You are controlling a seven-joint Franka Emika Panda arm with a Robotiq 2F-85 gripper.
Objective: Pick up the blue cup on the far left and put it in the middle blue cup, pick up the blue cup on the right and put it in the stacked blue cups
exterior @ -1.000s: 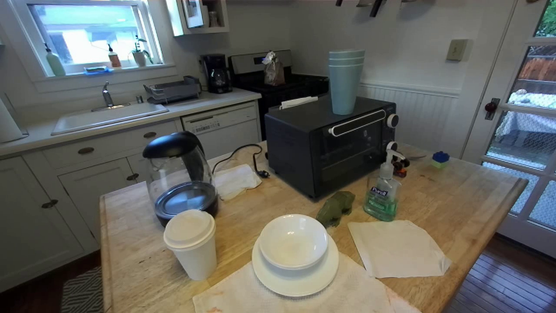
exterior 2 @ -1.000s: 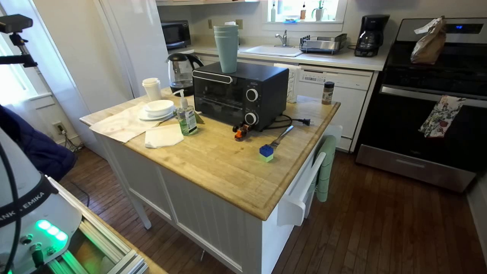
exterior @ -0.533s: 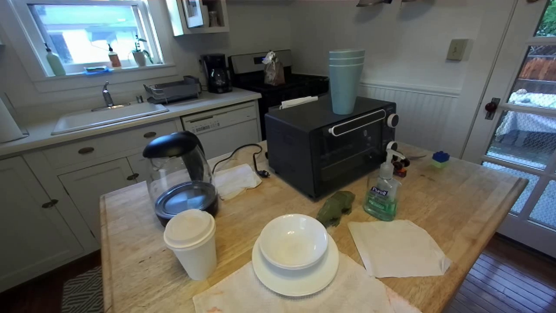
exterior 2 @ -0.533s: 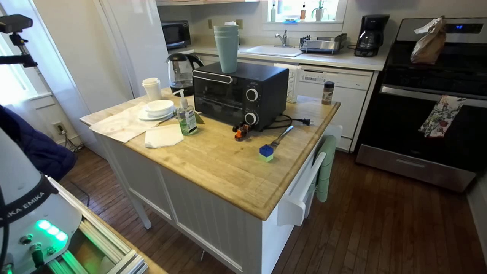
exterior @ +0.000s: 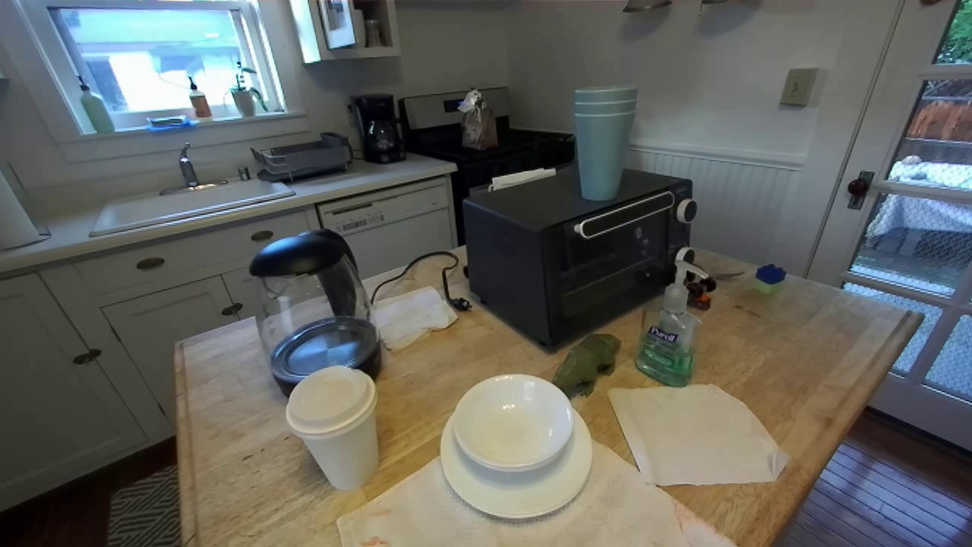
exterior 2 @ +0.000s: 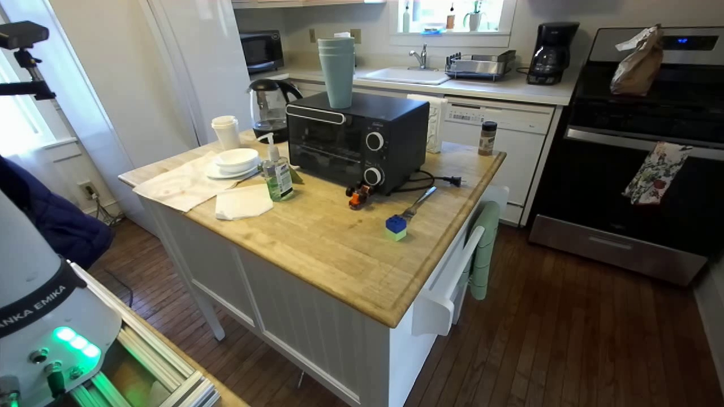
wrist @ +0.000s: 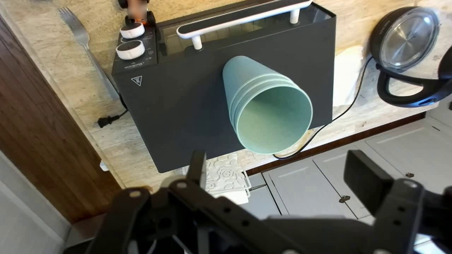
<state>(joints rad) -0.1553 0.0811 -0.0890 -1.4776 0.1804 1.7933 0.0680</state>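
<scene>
The stacked blue cups (exterior: 605, 144) stand upright on top of the black toaster oven (exterior: 524, 251), nested in one column with layered rims. The stack also shows in an exterior view (exterior 2: 337, 73) and, from above, in the wrist view (wrist: 273, 120), where its open mouth faces the camera. No separate blue cup shows elsewhere. My gripper (wrist: 280, 173) is open and empty in the wrist view, its fingers wide apart and clear of the stack. The gripper is out of view in both exterior views; only the arm's base (exterior 2: 34, 271) shows.
On the wooden table (exterior: 805, 342) are a glass kettle (exterior: 319, 304), a lidded white cup (exterior: 334, 425), a bowl on a plate (exterior: 514, 422), a Purell bottle (exterior: 670, 334), a green animal figure (exterior: 587, 365), a toy block (exterior 2: 396, 227), a fork (exterior 2: 418, 203) and a toy car (exterior 2: 359, 196).
The dark fingertips at the top edge of an exterior view have gone up out of sight. The arm's base link has turned a little. The cup stack has not moved.
</scene>
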